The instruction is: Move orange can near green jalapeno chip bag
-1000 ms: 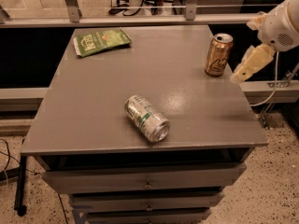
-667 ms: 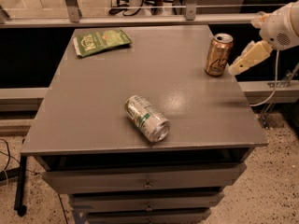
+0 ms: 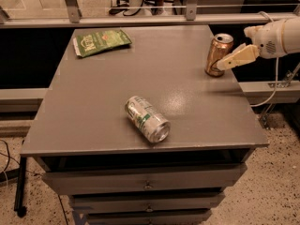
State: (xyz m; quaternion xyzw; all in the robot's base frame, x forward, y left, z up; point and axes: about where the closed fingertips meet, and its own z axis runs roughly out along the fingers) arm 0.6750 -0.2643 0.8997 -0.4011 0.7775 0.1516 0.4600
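The orange can [image 3: 217,52] stands upright near the right edge of the grey table [image 3: 89,107], towards the back. My gripper [image 3: 226,63] reaches in from the right and is right against the can's right side, at about mid height. The green jalapeno chip bag [image 3: 101,41] lies flat at the table's back left corner, far from the can.
A silver and green can [image 3: 146,119] lies on its side near the middle front of the table. A metal rail [image 3: 154,18] runs behind the table. Drawers [image 3: 147,184] sit below the top. A cable [image 3: 274,86] hangs at the right.
My gripper has moved left and down from beside the table's right edge to the orange can's side. The can, the bag and the lying can have not moved.
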